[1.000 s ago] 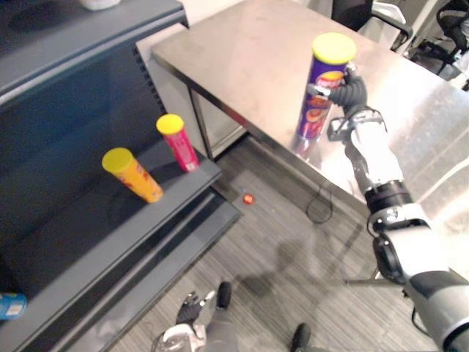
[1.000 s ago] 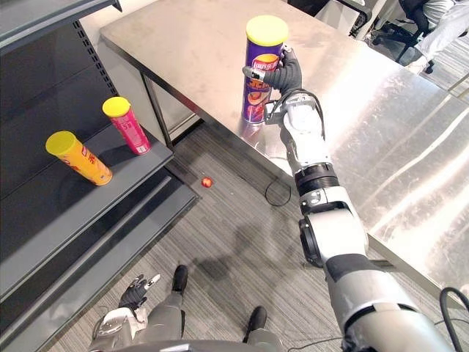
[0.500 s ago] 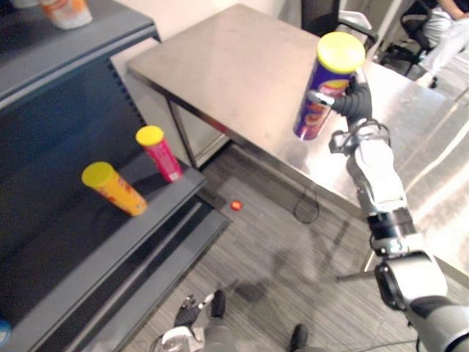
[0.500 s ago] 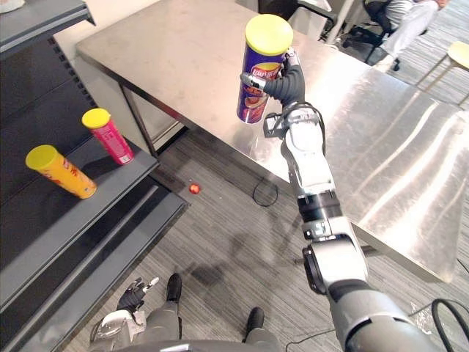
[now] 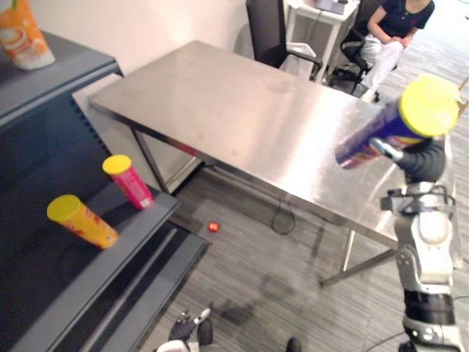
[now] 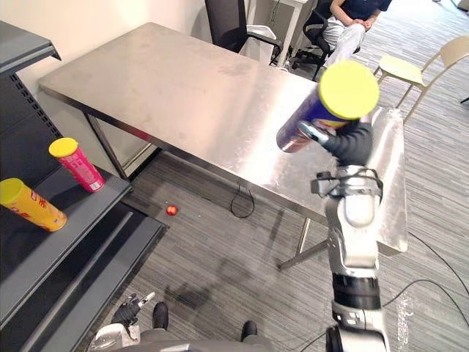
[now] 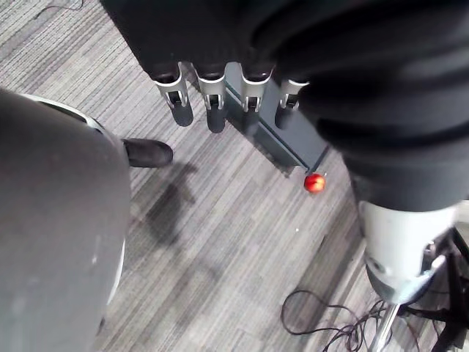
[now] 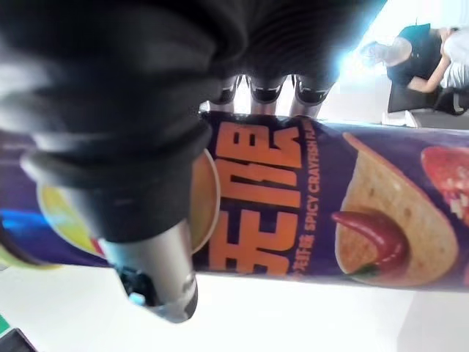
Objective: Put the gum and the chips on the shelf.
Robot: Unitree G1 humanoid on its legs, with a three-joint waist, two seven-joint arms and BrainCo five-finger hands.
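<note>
Worktop point(image 5: 242, 110): steel, mid-frame.
Shelf point(image 5: 73, 279): dark, left edge, carrying a yellow can point(image 5: 80, 221) and a pink can point(image 5: 130, 181).
Chips can point(image 6: 306, 121): purple with a yellow lid, tilted, up in the air at upper right.
Right hand point(image 6: 350, 143): fingers and thumb wrapped round the chips can.
Left hand point(image 7: 212, 103): fingers loose, holding nothing, above the floor.

Brushed stainless-steel rectangular table point(image 5: 242, 117) standing on grey striped carpet point(image 5: 278, 293); small red ball point(image 5: 213, 227) on the carpet near it. Beyond the table: black office chair point(image 5: 267, 33), seated person point(image 5: 394, 26), beige chair point(image 6: 401, 68).
</note>
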